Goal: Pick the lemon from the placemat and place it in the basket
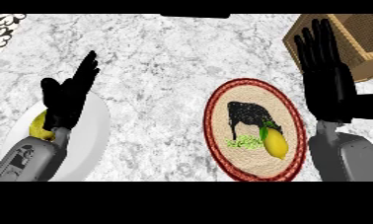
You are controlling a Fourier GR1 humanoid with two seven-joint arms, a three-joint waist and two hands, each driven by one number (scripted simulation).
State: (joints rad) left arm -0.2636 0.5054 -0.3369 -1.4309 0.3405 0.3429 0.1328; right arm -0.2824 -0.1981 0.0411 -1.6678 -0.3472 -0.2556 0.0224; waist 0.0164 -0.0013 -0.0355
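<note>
The lemon (275, 142) is seen lying on the placemat (218, 119), toward its lower right. The right hand (329, 82) is held flat and empty beside the placemat, partly masking the basket (357, 30). The left hand (67, 94), well left, is spread over a plate (91, 134), perhaps hiding another yellow fruit (38, 125). The lemon could be rolled off by a skewed grasp.

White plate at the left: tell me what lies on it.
On the round white plate a yellow fruit shows partly; the left hand and its forearm cover the rest.

Legible text, labels, brands, numbers: none found. Only sign: a black cow picture printed on the round placemat (253, 129), no lettering with it. Small dark marking on left forearm (25, 160): unreadable.
</note>
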